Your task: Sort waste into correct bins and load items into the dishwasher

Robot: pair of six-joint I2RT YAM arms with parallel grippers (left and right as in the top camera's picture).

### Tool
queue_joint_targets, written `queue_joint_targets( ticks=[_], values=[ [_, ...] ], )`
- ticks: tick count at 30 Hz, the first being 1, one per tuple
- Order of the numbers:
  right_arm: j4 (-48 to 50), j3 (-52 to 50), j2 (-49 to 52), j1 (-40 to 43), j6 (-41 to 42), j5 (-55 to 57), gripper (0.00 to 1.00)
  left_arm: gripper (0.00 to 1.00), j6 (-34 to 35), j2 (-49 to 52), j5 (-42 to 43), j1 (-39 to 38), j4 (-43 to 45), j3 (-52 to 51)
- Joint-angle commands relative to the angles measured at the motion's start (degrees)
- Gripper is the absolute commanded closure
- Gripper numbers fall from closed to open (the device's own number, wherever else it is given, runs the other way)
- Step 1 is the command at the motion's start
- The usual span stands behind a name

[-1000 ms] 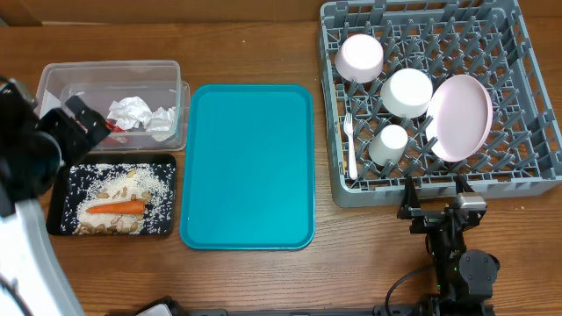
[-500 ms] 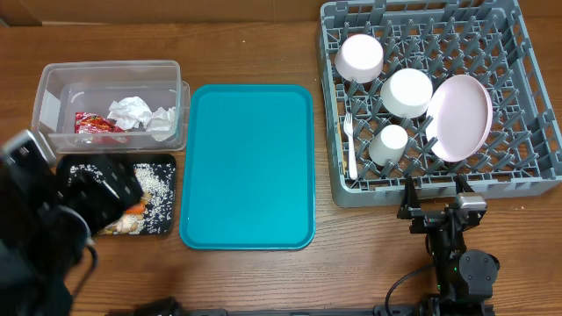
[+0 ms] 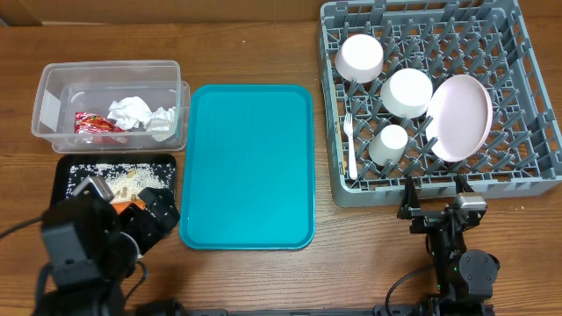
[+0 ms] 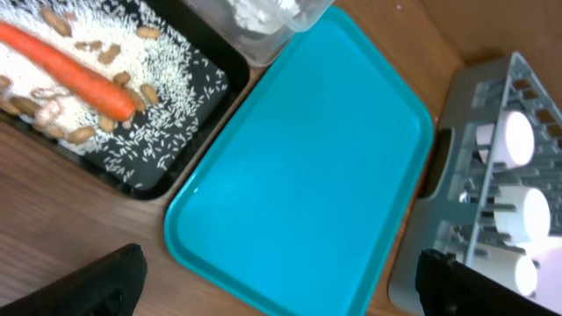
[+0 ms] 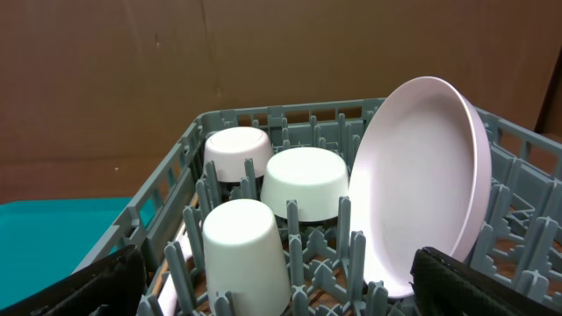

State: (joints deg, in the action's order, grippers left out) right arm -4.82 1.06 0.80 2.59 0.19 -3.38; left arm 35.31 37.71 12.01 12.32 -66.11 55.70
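- Both sets of jaws stand spread wide and empty. The left gripper hangs over the near end of the black tray, with the carrot ahead to its left. The right gripper sits at the near wall of the grey dish rack, the tableware just beyond its fingers.
- The dish rack holds one plate on edge, a far bowl and a nearer bowl, both upturned, one upturned cup and one fork by the left wall.
- One teal tray lies between rack and bins.
- The clear tub holds one red wrapper and two crumpled napkins.
- The black tray carries the single carrot among rice grains and peanuts.
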Motion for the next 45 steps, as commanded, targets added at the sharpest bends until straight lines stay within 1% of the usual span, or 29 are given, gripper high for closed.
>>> queue_joint_targets(
  ticks=[1,6,11,13,16,21,25,27,32,36,41,45],
  values=[
    [0.2,-0.6,-0.6,0.3,-0.2,0.7,0.0,0.0,4.0,-3.7,0.5,-1.2,4.5,-7.2],
    [0.2,-0.6,-0.6,0.3,-0.2,0.7,0.0,0.0,3.9,-9.0,-0.6,-3.3,17.8,-19.2],
    [0.2,-0.6,-0.6,0.3,-0.2,0.7,0.0,0.0,2.8,-13.7,-1.0,-4.2,34.0,-30.7],
    [0.2,-0.6,-0.6,0.3,-0.2,0.7,0.0,0.0,0.7,-15.6,-1.0,-4.8,42.2,-35.8],
    [0.2,-0.6,-0.6,0.3,-0.2,0.7,0.0,0.0,-2.3,-17.7,-1.0,-6.2,50.5,-41.1],
    [0.2,-0.6,-0.6,0.3,-0.2,0.7,0.0,0.0,-8.2,-20.7,-1.0,-8.7,58.8,-47.0],
    [0.2,-0.6,-0.6,0.3,-0.2,0.7,0.0,0.0,-13.4,-22.2,-1.1,-9.8,63.7,-50.4],
    [0.2,-0.6,-0.6,0.3,-0.2,0.7,0.0,0.0,-15.0,-22.7,-1.7,-10.1,64.5,-51.5],
    [0.2,-0.6,-0.6,0.3,-0.2,0.7,0.0,0.0,-18.4,-24.1,-3.6,-11.3,64.5,-52.9],
    [0.2,-0.6,-0.6,0.3,-0.2,0.7,0.0,0.0,-23.1,-25.5,-3.6,-12.1,64.5,-54.7],
    [0.2,-0.6,-0.6,0.3,-0.2,0.7,0.0,0.0,-25.3,-27.8,-4.8,-12.5,62.4,-55.4],
    [0.2,-0.6,-0.6,0.3,-0.2,0.7,0.0,0.0,-31.3,-30.4,-5.0,-13.1,62.3,-55.4]
  ],
)
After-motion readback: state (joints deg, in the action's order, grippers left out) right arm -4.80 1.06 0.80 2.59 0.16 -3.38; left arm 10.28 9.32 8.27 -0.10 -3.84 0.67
